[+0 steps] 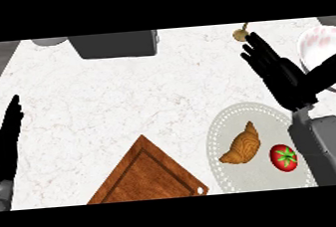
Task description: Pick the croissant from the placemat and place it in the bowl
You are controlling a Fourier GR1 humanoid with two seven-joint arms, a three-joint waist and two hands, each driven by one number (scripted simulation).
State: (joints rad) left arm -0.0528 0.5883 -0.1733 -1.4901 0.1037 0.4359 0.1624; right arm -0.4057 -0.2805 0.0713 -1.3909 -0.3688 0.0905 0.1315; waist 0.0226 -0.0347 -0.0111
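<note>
Worktop (126, 104) of pale marble carries everything here, and the step in hand is, as I judge it, the reach for the pick. A wooden cutting board (146, 177) juts in at the near edge, and a dark box (114, 44) stands at the far edge. The round grey placemat (227, 128) lies at the near right, and the white bowl (321, 48) with pink speckles sits at the far right corner, partly hidden by the thumb. The croissant (241, 145) lies untouched on the placemat, with a tomato (283, 157) just beside it toward the right edge. To do the step well, the right hand (286, 78) should draw back toward the near edge, come down over the croissant's thick middle, and close across its narrow width without nudging the tomato. That hand hangs beyond the placemat near the bowl, fingers straight and spread wide toward the far edge, holding nothing. The left hand (0, 148) rests open at the worktop's left edge, fingers up.
</note>
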